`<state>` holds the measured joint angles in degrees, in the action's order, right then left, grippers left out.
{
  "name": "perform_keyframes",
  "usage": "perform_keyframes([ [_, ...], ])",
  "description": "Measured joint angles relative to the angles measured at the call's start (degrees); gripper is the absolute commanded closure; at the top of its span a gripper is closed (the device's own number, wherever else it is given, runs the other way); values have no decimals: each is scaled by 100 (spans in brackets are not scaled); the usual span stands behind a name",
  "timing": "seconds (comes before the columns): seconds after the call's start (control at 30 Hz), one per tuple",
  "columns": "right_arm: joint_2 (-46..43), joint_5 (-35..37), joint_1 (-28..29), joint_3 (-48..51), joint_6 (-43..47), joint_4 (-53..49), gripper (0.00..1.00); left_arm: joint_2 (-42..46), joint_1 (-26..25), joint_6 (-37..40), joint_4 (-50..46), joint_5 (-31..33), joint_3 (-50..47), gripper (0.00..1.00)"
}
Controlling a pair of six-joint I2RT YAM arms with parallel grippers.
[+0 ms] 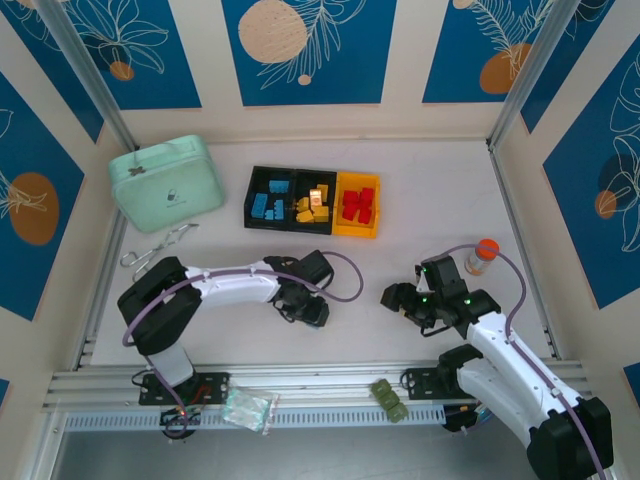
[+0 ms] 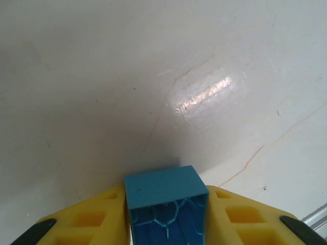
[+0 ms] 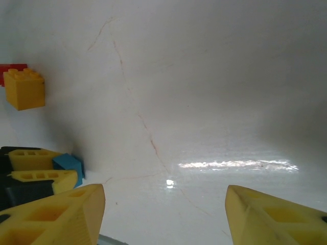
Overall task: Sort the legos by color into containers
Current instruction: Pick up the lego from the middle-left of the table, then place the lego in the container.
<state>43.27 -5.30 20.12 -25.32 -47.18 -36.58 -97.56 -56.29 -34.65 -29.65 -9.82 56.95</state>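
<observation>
Cream wall panels with blue insets, drawn over with white leaf outlines and orange discs, close in three sides of a pale, glossy counter [image 1: 440,200]. Fine hairline scratches and patches of lamp glare mark its surface. Metal posts rise at the back corners, and a slotted metal rail [image 1: 320,385] runs along the near edge.

Toward the back stand three joined bins [image 1: 356,233]. The left black one holds blue bricks [image 1: 268,203], the middle black one yellow bricks [image 1: 313,205], and the yellow one on the right red bricks [image 1: 358,205]. A mint-green case [image 1: 166,183] sits just left of them, with metal tongs [image 1: 155,250] in front of it. A small bottle with an orange cap [image 1: 483,256] stands toward the right wall. An olive-green toy piece [image 1: 389,399] and a crumpled clear bag [image 1: 248,408] lie on the rail.

The left claw [image 1: 308,306] hangs low over the middle of the counter, in front of the bins, clenched on a blue brick [image 2: 164,194] pinched between its yellow fingers [image 2: 97,219]. Whether that brick touches the surface I cannot tell.

The right claw [image 3: 163,214] is released, its fingers wide apart over bare counter with nothing between them. In its wrist view a loose yellow brick [image 3: 24,89] rests on the counter, a red piece [image 3: 13,68] just behind it.
</observation>
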Motion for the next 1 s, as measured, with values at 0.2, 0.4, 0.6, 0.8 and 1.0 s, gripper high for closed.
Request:
perform_keyframes([
  [0.2, 2, -426, 195, 59, 24, 341, 36, 315, 136, 9, -133, 219, 0, 68],
  [0.4, 201, -564, 702, -2, 26, 743, 36, 774, 748, 151, -291, 387, 90, 68],
  [0.6, 846, -520, 1019, -398, 26, 1082, 36, 911, 1617, 483, -492, 498, 645, 68],
  [0.8, 1497, -376, 1204, -931, 22, 1499, 36, 841, 2365, 839, -688, 584, 1403, 68],
  [1.0, 2227, -199, 1357, -1545, 26, 1707, 37, 225, 2824, 1158, -835, 697, 2354, 68],
])
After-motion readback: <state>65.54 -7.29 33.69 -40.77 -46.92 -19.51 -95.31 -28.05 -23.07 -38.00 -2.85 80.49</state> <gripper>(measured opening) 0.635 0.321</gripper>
